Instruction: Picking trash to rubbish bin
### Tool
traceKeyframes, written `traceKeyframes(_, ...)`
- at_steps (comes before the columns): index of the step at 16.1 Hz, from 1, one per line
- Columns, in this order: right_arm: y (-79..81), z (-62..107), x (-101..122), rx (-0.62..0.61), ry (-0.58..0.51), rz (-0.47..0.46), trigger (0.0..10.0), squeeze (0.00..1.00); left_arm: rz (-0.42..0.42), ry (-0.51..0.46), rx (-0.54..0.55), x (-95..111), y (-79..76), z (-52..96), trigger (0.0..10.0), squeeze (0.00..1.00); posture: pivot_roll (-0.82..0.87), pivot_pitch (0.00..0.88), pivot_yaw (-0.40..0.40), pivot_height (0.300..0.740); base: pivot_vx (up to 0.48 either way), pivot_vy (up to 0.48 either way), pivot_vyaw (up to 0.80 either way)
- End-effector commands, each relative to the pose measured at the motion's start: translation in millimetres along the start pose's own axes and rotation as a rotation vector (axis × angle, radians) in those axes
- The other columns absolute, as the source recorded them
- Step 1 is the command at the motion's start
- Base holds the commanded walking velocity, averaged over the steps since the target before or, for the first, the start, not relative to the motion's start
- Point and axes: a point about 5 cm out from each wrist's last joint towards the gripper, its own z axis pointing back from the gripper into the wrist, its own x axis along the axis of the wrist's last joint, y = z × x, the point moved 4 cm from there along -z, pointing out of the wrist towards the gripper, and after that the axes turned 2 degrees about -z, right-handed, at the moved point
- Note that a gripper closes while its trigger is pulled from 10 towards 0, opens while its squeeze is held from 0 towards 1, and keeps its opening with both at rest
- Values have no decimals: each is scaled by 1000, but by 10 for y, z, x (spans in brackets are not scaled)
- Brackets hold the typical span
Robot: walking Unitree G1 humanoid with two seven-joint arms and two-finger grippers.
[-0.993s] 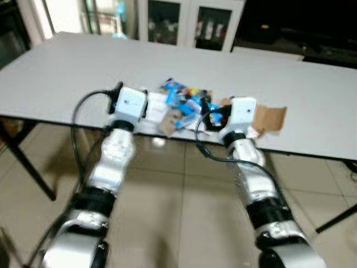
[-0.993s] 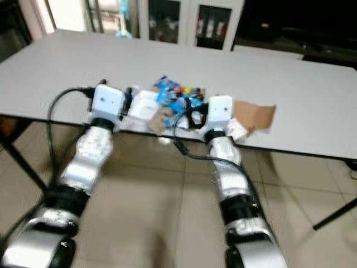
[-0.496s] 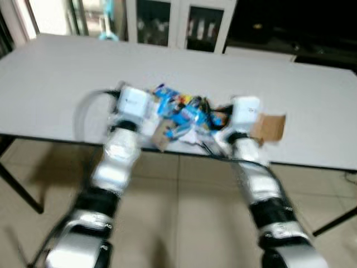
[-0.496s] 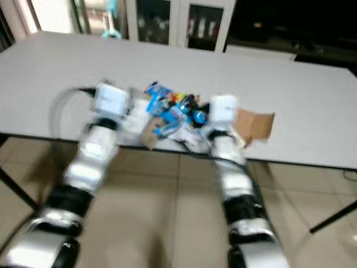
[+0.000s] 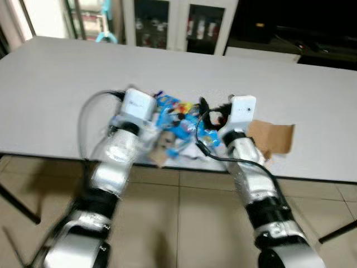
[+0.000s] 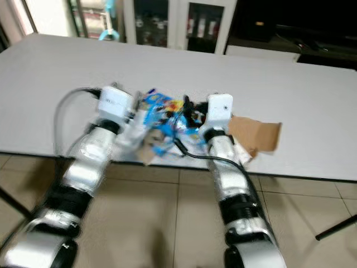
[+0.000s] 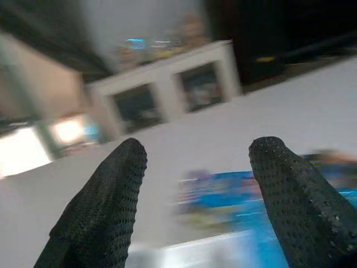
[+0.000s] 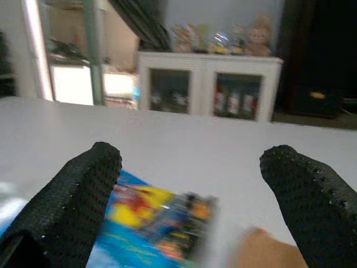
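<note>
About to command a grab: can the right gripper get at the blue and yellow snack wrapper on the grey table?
Probably yes. The right gripper is open, and the blue and yellow snack wrapper lies on the grey table just ahead between its fingers, nothing in between.

Both arms reach forward, left claw (image 7: 192,184) and right claw (image 8: 189,184) spread wide.

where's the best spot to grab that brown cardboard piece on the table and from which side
Probably the near edge of the brown cardboard piece, approached from the table's front edge. It lies flat close to that edge, so a finger could slide under it there. The right gripper, fingers open, is nearest; the cardboard lies to its right, away from the wrapper pile.
</note>
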Motion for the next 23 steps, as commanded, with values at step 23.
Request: traceKeyframes(23, 77, 60, -71, 57, 29, 31, 10000, 0, -45, -10, 59, 22, 172, 9, 10000, 0, 12, 5, -88, 740, 50, -137, 29)
